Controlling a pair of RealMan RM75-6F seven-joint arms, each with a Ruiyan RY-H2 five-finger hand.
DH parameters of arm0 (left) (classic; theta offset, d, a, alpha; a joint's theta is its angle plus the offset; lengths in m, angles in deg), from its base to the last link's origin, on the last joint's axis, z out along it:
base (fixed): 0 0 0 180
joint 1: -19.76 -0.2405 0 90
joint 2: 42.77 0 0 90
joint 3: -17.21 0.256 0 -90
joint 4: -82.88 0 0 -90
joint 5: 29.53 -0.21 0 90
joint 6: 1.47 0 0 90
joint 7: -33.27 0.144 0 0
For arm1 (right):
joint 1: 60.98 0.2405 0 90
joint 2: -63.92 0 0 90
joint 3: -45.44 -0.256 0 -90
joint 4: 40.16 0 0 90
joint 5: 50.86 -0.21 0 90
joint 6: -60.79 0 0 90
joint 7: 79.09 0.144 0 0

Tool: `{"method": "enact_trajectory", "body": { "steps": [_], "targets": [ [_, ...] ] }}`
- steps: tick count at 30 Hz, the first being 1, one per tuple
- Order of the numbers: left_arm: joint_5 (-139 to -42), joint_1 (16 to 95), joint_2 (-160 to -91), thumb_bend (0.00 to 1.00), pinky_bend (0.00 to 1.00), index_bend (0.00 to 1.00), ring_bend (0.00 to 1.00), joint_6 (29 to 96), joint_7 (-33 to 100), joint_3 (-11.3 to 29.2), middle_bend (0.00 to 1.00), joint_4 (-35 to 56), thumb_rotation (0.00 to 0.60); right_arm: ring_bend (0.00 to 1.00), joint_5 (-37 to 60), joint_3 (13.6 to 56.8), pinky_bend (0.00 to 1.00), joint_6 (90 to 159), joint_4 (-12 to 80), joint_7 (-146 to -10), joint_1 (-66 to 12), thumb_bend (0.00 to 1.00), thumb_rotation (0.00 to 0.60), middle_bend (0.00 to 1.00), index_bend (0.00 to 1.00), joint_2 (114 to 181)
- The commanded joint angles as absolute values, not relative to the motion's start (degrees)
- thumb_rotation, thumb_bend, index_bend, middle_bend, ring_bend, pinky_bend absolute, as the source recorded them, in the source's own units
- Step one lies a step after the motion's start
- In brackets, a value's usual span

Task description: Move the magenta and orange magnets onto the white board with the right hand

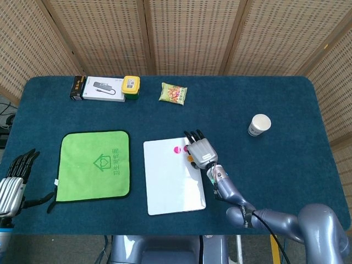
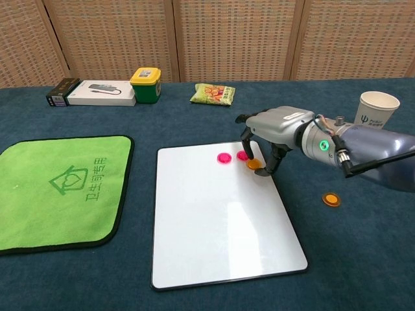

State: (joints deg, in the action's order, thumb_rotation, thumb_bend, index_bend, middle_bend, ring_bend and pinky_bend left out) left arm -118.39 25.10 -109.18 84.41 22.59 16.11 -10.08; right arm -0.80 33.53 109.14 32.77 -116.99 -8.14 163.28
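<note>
The white board [image 2: 220, 220] [image 1: 171, 184] lies flat at the table's middle. Two magenta magnets [image 2: 224, 158] sit near its top right corner; the right one [image 2: 242, 155] is partly behind my fingers. My right hand [image 2: 272, 133] [image 1: 200, 150] hovers over that corner and pinches an orange magnet [image 2: 253, 164] just above the board. A second orange magnet [image 2: 331, 199] lies on the blue cloth to the board's right. My left hand [image 1: 15, 177] rests open at the table's left edge, seen only in the head view.
A green cloth [image 2: 55, 191] lies left of the board. A paper cup [image 2: 377, 114] stands at the right. Along the far edge sit a flat box [image 2: 97, 93], a yellow-lidded tub [image 2: 145, 85] and a snack packet [image 2: 214, 94].
</note>
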Motion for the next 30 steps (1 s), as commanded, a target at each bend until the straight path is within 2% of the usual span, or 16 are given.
{"method": "enact_trajectory", "body": {
  "steps": [1, 11, 14, 16, 18, 26, 30],
  "targets": [
    [-118.42, 25.1, -109.16, 0.02, 0.0, 0.0, 0.0, 84.43, 22.58, 16.12, 0.0, -10.11, 0.6, 0.0, -1.3, 33.47, 0.0, 109.41, 32.43, -117.11, -7.82, 0.4, 0.6, 0.0, 0.54, 163.74],
    [-118.33, 25.09, -109.15, 0.03, 0.0, 0.0, 0.0, 84.43, 22.43, 16.06, 0.0, -10.17, 0.6, 0.0, -2.67, 34.11, 0.0, 109.91, 32.1, -117.96, -7.02, 0.39, 0.6, 0.0, 0.54, 165.05],
    [-118.31, 25.08, -109.12, 0.03, 0.0, 0.0, 0.0, 84.45, 22.4, 16.05, 0.0, -10.2, 0.6, 0.0, -2.83, 34.19, 0.0, 109.86, 32.02, -117.81, -6.85, 0.33, 0.6, 0.0, 0.49, 165.23],
    [-118.29, 25.09, -109.12, 0.03, 0.0, 0.0, 0.0, 84.42, 22.34, 16.04, 0.0, -10.2, 0.6, 0.0, -2.95, 34.23, 0.0, 109.69, 32.13, -117.59, -6.77, 0.23, 0.6, 0.0, 0.43, 165.19],
    [-118.29, 25.1, -109.09, 0.03, 0.0, 0.0, 0.0, 84.38, 22.29, 16.05, 0.0, -10.19, 0.6, 0.0, -2.86, 34.21, 0.0, 109.8, 32.44, -117.28, -6.72, 0.2, 0.6, 0.0, 0.41, 165.12],
    [-118.23, 25.05, -109.14, 0.03, 0.0, 0.0, 0.0, 84.56, 22.24, 15.94, 0.0, -10.22, 0.6, 0.0, -2.35, 34.1, 0.0, 111.07, 34.66, -116.42, -7.02, 0.23, 0.6, 0.0, 0.4, 163.91],
    [-118.18, 24.96, -109.14, 0.03, 0.0, 0.0, 0.0, 84.66, 22.06, 15.94, 0.0, -10.18, 0.6, 0.0, -0.03, 35.77, 0.0, 112.74, 39.38, -115.7, -8.99, 0.26, 0.6, 0.0, 0.4, 159.36]
  ]
}}
